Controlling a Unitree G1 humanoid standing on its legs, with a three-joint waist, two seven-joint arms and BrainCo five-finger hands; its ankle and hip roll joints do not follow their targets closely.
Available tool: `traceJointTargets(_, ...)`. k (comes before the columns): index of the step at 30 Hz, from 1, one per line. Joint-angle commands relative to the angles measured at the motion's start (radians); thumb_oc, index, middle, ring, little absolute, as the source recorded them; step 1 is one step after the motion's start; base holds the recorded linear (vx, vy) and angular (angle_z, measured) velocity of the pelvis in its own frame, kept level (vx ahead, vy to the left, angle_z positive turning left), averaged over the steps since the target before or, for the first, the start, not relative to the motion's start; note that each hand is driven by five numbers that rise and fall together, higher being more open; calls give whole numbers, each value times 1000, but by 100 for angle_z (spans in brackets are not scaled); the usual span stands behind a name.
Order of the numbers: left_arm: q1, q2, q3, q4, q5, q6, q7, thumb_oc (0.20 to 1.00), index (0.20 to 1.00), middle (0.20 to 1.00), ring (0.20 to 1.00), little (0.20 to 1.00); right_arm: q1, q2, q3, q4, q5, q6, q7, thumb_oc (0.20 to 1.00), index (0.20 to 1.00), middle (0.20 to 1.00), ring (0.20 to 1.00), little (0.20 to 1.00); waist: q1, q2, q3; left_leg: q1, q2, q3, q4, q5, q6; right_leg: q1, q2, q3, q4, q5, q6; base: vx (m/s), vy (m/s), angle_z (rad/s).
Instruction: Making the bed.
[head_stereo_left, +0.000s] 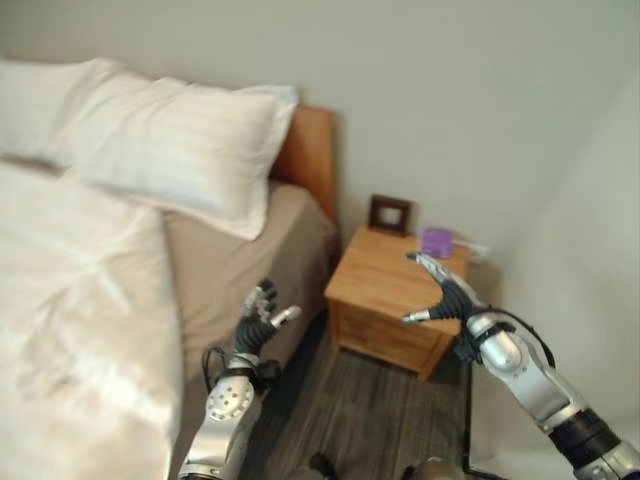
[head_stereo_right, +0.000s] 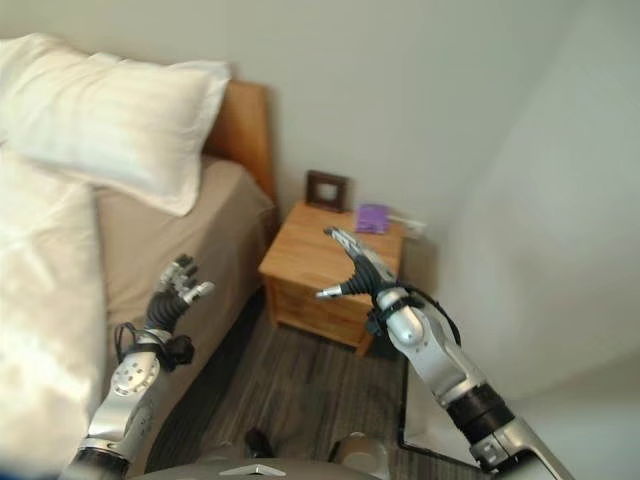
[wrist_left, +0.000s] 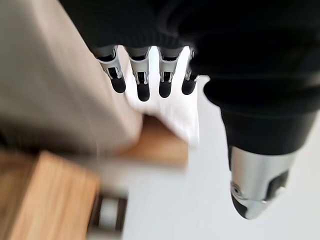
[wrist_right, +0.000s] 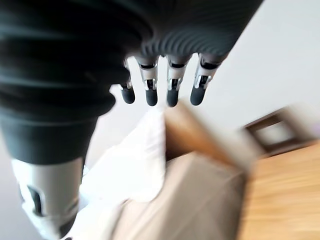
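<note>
So we hold both hands empty with fingers relaxed, left hand (head_stereo_left: 262, 312) beside the bed (head_stereo_left: 230, 270), right hand (head_stereo_left: 440, 290) over the nightstand (head_stereo_left: 385, 285) (probably approaching the duvet (head_stereo_left: 80, 320)).

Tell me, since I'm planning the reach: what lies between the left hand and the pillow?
In the left eye view, only bare tan sheet lies between the left hand and the pillow; the white duvet sits off to the side.
</note>
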Motion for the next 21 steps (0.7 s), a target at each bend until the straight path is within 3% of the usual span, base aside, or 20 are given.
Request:
traceJointTargets(1, 17, 91, 31, -22, -9, -37, 4, 1000, 1000, 1000, 1000, 1000, -77, 54, -47, 28, -3, -11, -26, 1000, 1000, 1000, 1000, 1000, 40, -87, 11, 132, 21, 49, -41, -149, -116, 44, -18, 19, -145, 167, 5, 226, -101, 187)
traceJointTargets(2, 20, 90, 34, -17, -7, -36, 3, 1000, 1000, 1000, 1000, 1000, -67, 55, -60, 36, 4, -6, -33, 1000, 1000, 1000, 1000, 1000, 35, -92, 12, 136, 7, 2, -45, -156, -121, 37, 9, 88, -205, 166, 5, 288, -151, 169)
traceJointTargets(3, 25, 88, 40, -4, 1, -27, -3, 1000, 1000, 1000, 1000, 1000, -46, 65, -83, 46, 14, 1, -38, 1000, 1000, 1000, 1000, 1000, 17, -96, 16, 138, -16, -100, -51, -168, -129, 9, 52, 202, -309, 199, -2, 388, -205, 171)
traceJointTargets(4, 27, 89, 46, 4, 8, -25, -3, 1000, 1000, 1000, 1000, 1000, -40, 73, -86, 51, 21, 2, -40, 1000, 1000, 1000, 1000, 1000, 12, -94, 18, 143, -23, -142, -51, -182, -133, -19, 65, 233, -341, 222, -1, 472, -255, 215)
traceJointTargets(5, 26, 97, 50, 27, 23, -19, -1, 1000, 1000, 1000, 1000, 1000, -27, 76, -84, 69, 27, 4, -39, 1000, 1000, 1000, 1000, 1000, 12, -93, 28, 167, -36, -189, -51, -204, -142, -57, 77, 233, -387, 261, 0, 299, -150, 188)
traceJointTargets(7, 29, 94, 52, 26, 29, -15, -25, 1000, 1000, 1000, 1000, 1000, -24, 78, -92, 75, 21, 11, -33, 1000, 1000, 1000, 1000, 1000, 1, -95, 28, 188, -47, -226, -49, -224, -142, -32, 63, 217, -418, 265, 1, 221, -116, 183)
traceJointTargets(9, 23, 95, 54, 31, 40, -12, -23, 1000, 1000, 1000, 1000, 1000, -35, 67, -91, 90, 18, 6, -39, 1000, 1000, 1000, 1000, 1000, -9, -101, 43, 166, -63, -250, 100, -276, -159, 16, 36, 173, -454, 290, 3, 201, -181, 119)
traceJointTargets(10, 12, 94, 57, 29, 26, -14, -20, 1000, 1000, 1000, 1000, 1000, -53, 45, -97, 92, 5, 9, -44, 1000, 1000, 1000, 1000, 1000, -16, -106, 63, 98, -47, -213, 243, -289, -197, 49, 7, 143, -463, 286, -8, 121, -136, 113)
traceJointTargets(12, 5, 93, 66, 27, -2, -19, -17, 1000, 1000, 1000, 1000, 1000, -102, 8, -104, 89, -13, 20, -61, 1000, 1000, 1000, 1000, 1000, -22, -100, 104, -23, 70, -79, 533, -241, -262, 114, -13, 80, -469, 259, -37, 50, -113, 114)
traceJointTargets(13, 3, 93, 69, 27, -6, -16, -11, 1000, 1000, 1000, 1000, 1000, -108, -7, -114, 89, -15, 29, -70, 1000, 1000, 1000, 1000, 1000, -18, -113, 120, -68, 126, -4, 612, -199, -278, 144, -26, 52, -469, 239, -47, 104, -131, 63)
traceJointTargets(14, 1, 94, 70, 30, -5, -17, -9, 1000, 1000, 1000, 1000, 1000, -112, -14, -124, 89, -14, 34, -73, 1000, 1000, 1000, 1000, 1000, -13, -109, 130, -109, 179, 28, 643, -180, -286, 161, -19, 32, -469, 227, -49, 172, -78, 25)
traceJointTargets(16, 19, 100, 83, 35, 14, -5, -25, 1000, 1000, 1000, 1000, 1000, -82, -29, -149, 84, -13, 43, -69, 1000, 1000, 1000, 1000, 1000, -6, -91, 128, -145, 247, 83, 550, -166, -277, 190, -10, -13, -469, 199, -44, 265, 70, 51)
traceJointTargets(17, 41, 103, 92, 32, 26, 4, -41, 1000, 1000, 1000, 1000, 1000, -64, -37, -165, 78, -23, 44, -62, 1000, 1000, 1000, 1000, 1000, -11, -77, 115, -125, 257, 118, 443, -160, -264, 198, -5, -38, -469, 188, -32, 444, 199, 51)
traceJointTargets(18, 63, 109, 108, 33, 43, 10, -49, 1000, 1000, 1000, 1000, 1000, -56, -47, -173, 74, -42, 45, -62, 1000, 1000, 1000, 1000, 1000, -7, -59, 110, -122, 269, 137, 347, -142, -272, 215, 1, -49, -469, 165, -17, 451, 251, 47)
traceJointTargets(19, 93, 101, 125, 20, 56, 17, -54, 1000, 1000, 1000, 1000, 1000, -58, -59, -168, 72, -82, 45, -65, 1000, 1000, 1000, 1000, 1000, -4, -43, 107, -105, 265, 174, 169, -52, -262, 230, 0, -73, -469, 149, -7, 420, 269, 52)
traceJointTargets(21, 103, 97, 132, 13, 60, 13, -40, 1000, 1000, 1000, 1000, 1000, -77, -80, -173, 83, -139, 58, -88, 1000, 1000, 1000, 1000, 1000, 13, -30, 105, -128, 285, 157, 52, 8, -275, 268, -18, -104, -469, 122, 13, 366, 216, 38)
